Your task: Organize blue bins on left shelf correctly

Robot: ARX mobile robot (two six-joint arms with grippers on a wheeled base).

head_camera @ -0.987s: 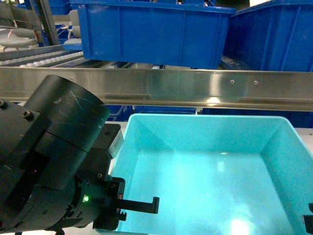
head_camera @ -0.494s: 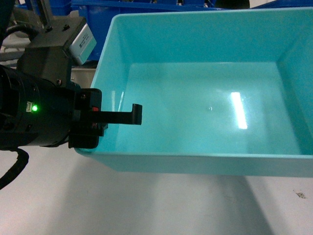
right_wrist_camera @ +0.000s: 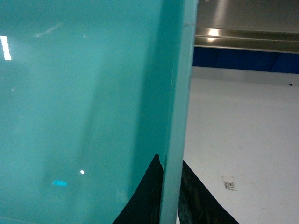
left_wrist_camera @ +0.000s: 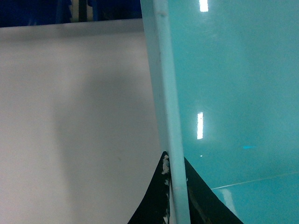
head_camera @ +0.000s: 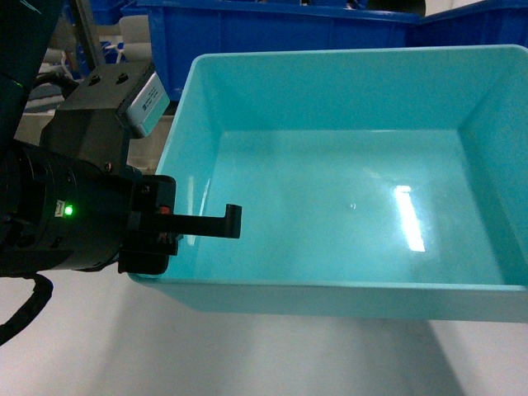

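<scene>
No legible writing anywhere: a grey-white label plate point(head_camera: 147, 97) on the left arm's wrist block at upper left of the head view, print too small to read, and a small dark printed square point(right_wrist_camera: 229, 185) on the white tabletop point(right_wrist_camera: 243, 135) at lower right of the right wrist view, likewise unreadable. Filling the middle and right of the head view, a light turquoise bin point(head_camera: 346, 206), open side up, tilted slightly toward the camera, raised off the white surface with a soft shadow beneath its near wall. Clamped on the bin's left wall, the left gripper point(head_camera: 198, 224), one black finger point(head_camera: 216, 222) hooked over the rim and reaching inside (green indicator light glowing on the arm body). Seen only from the left wrist: the rim point(left_wrist_camera: 169, 116) running up the frame as a pale strip with a dark pad pressed on either side at bottom centre, jaws closed down to the wall's thickness. Seen only from the right wrist: the right gripper point(right_wrist_camera: 172, 196) pinching the opposite wall the same way, dark fingers on both faces of the rim, plus a stainless-steel shelf rail point(right_wrist_camera: 243, 39) at upper right with dark blue below it. Along the top edge of the head view, darker blue bins point(head_camera: 272, 33) behind the turquoise one.
</scene>
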